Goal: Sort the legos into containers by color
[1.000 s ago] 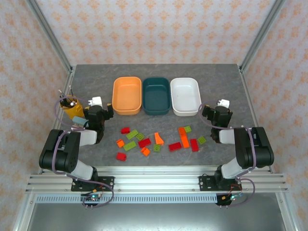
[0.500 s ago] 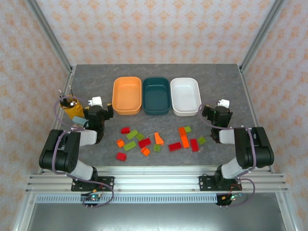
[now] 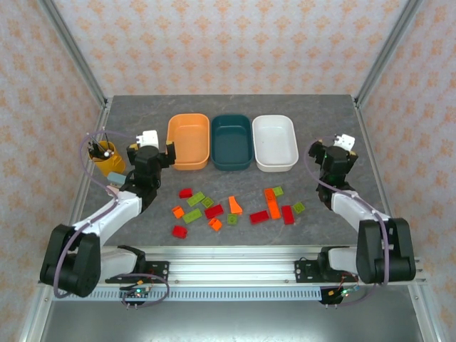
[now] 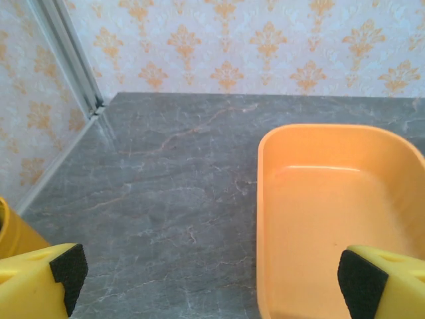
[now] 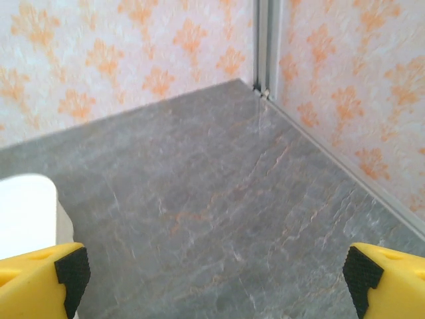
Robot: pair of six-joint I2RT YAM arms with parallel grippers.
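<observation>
Well, my left hand (image 4: 212,282) and right hand (image 5: 212,276) gape wide, gripping nothing. Orange tub (image 4: 332,219) sits right of the left, white tub (image 5: 23,212) left of the right; legos (image 3: 214,211) lie on the surface (image 3: 142,114) in front of both tubs.

In the left wrist view the orange tub (image 4: 265,199) runs off the right and bottom edges. Its near corner is covered by a finger of the left gripper (image 4: 214,276), itself cut by the bottom edge. A yellow sliver at the left edge is probably the pen cup (image 4: 8,229). In the right wrist view the left edge crops the white tub (image 5: 26,206) to one corner. From above, the legos (image 3: 214,211) are too small to show studs.
</observation>
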